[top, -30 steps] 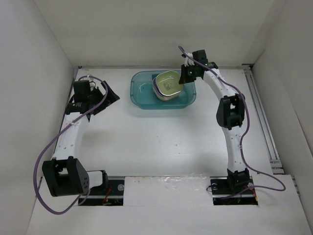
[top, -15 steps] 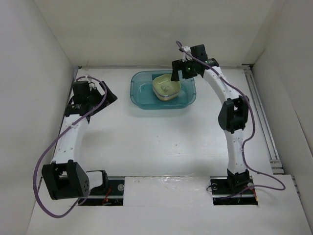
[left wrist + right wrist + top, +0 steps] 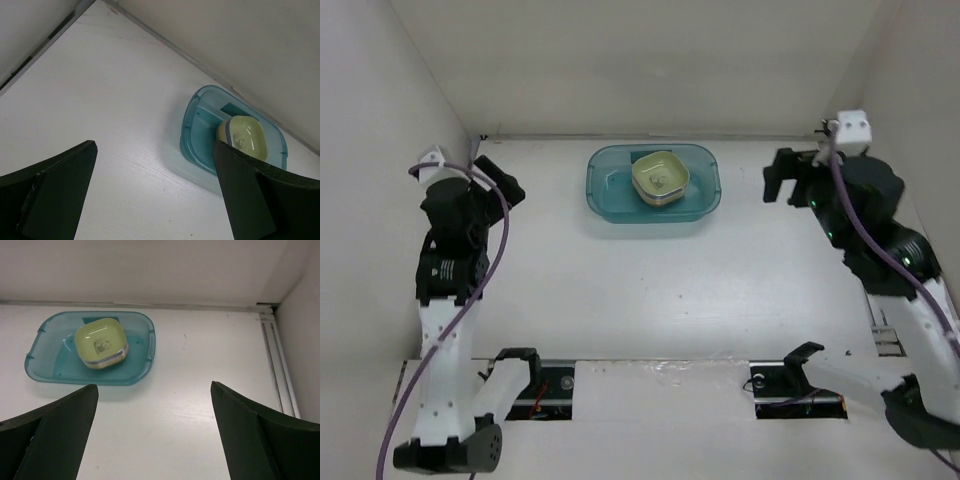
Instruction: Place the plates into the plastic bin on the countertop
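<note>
several plates (image 3: 101, 347) show stacked edges best from wrists.

The top plate (image 3: 112, 335) is covering those beneath, only thin rims showing, and its print (image 3: 100, 346) is looking too small to read. One left jaw is blocking the bin's (image 3: 196, 127) near corner.

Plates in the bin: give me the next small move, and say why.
Probably nothing more than parking both arms. The plates sit stacked inside the plastic bin, and no plate shows on the countertop. The left fingers and the right fingers stand open and empty, clear of the bin, so I see nothing left to pick up.
</note>
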Controlling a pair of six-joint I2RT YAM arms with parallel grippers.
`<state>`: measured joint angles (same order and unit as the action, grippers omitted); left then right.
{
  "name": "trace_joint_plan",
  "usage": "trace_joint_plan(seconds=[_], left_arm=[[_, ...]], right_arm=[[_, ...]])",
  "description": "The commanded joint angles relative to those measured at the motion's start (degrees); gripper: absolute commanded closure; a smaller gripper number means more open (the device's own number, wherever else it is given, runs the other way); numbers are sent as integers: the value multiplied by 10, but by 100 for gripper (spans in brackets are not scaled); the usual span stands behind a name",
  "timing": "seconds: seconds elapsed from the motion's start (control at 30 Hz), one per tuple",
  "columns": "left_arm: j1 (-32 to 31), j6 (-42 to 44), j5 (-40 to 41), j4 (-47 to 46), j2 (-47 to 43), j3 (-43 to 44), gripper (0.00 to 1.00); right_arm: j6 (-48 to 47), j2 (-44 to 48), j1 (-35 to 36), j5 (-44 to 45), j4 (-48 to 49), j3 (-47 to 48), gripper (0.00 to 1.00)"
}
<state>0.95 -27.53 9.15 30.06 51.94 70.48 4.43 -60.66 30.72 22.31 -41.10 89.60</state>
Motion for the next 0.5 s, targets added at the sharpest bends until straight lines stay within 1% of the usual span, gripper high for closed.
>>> trace_joint_plan(seconds=[0.0,0.07,0.1,0.23,0.33,0.47], left_arm=[[-7,-4,33,18,-78,-20,0],[-7,-4,23,18,-133,-52,0],[-7,-4,23,18,-148,-60,0],[-7,-4,46,40,-192,-82,0],[-7,-4,53,33,-205,-114,0],[-7,-4,53,33,-202,-122,0]], right_arm=[[52,78,-5,75,-62,-77,0],[52,135,0,49,-68,-130,0],[52,187,0,41,-78,-143,0],[52,272,0,7,-118,-167,0],[58,297,0,7,-123,-167,0],[52,279,0,20,-134,-142,0]])
